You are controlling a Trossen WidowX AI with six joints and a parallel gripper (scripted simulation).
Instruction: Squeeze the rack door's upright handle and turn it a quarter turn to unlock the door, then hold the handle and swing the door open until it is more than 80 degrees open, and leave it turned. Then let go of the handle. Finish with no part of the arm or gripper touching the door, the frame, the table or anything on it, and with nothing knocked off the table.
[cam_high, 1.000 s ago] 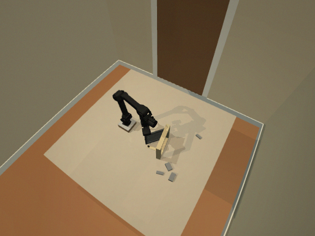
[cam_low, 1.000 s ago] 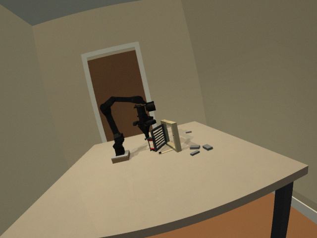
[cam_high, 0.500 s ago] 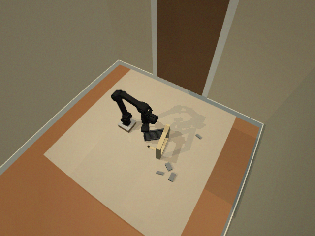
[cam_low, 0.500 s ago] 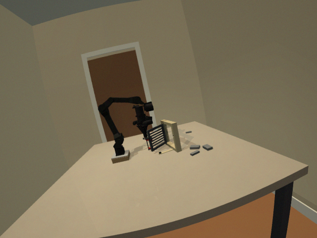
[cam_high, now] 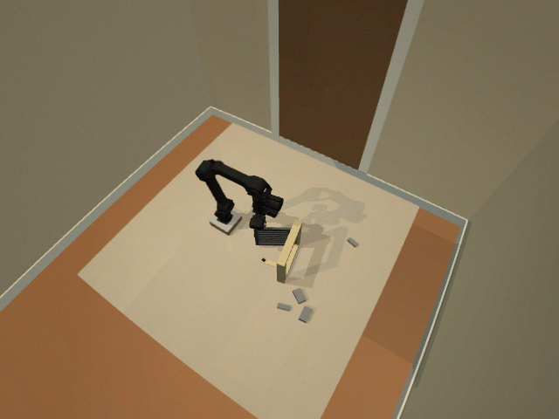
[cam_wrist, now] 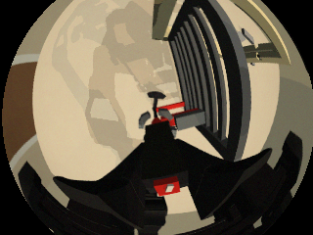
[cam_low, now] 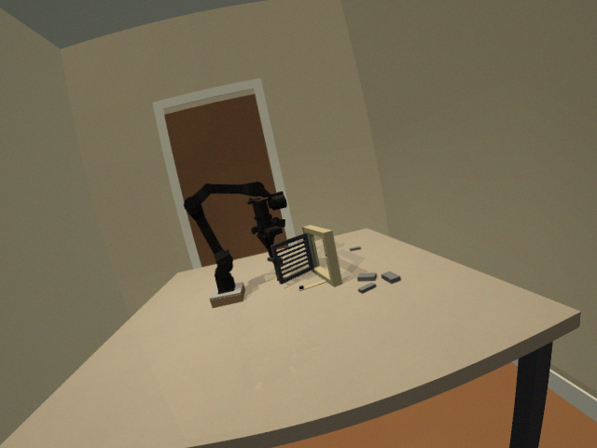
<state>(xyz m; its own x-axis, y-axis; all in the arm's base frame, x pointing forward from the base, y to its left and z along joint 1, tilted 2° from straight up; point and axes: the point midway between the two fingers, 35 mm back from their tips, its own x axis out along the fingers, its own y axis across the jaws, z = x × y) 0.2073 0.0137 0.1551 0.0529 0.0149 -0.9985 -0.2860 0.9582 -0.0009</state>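
Note:
The dark slatted door stands swung far out from the pale yellow frame, looking roughly square to it; the exact angle is hard to tell. The dark upright handle is on the door's free edge, seen nearly end on, with red parts and a grey mount beside it. My gripper points down and is shut on the handle, a fingertip on each side. In the top view the arm hides the fingertips. How far the handle is turned is hard to tell.
A thin yellow bar with a black tip sticks out low from the frame. Grey blocks lie past the frame's near end, and a single grey block lies behind it.

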